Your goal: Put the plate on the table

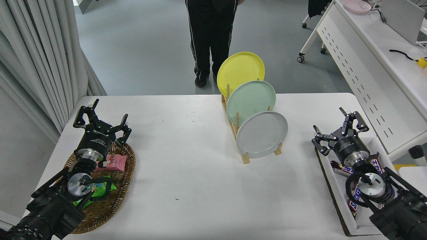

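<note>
Showing a smooth matt finish: grey plate [263,134], table [186,166]. Standing in a bare wooden rack [241,154]. Lying woven and rough: wicker basket [115,196], holding glossy wrappers [113,162]. Gleaming as brushed metal: wrist discs behind matt black grippers, left [101,117] and right [339,126].

You can't see the person [211,36] beyond the counter's [186,166] far edge above the waist; the top border cuts them off. Left of the right tool [337,128], the grey plate [263,133] hides the lower part of the mint green plate [250,100], which covers part of the yellow plate [238,68]. Under the right tool, the arm hides some candy bars [342,170] in the white tray [340,203]. Beneath the left tool [100,116], the arm covers part of the wicker basket [116,190], and its packets' print is too small to read.
</note>
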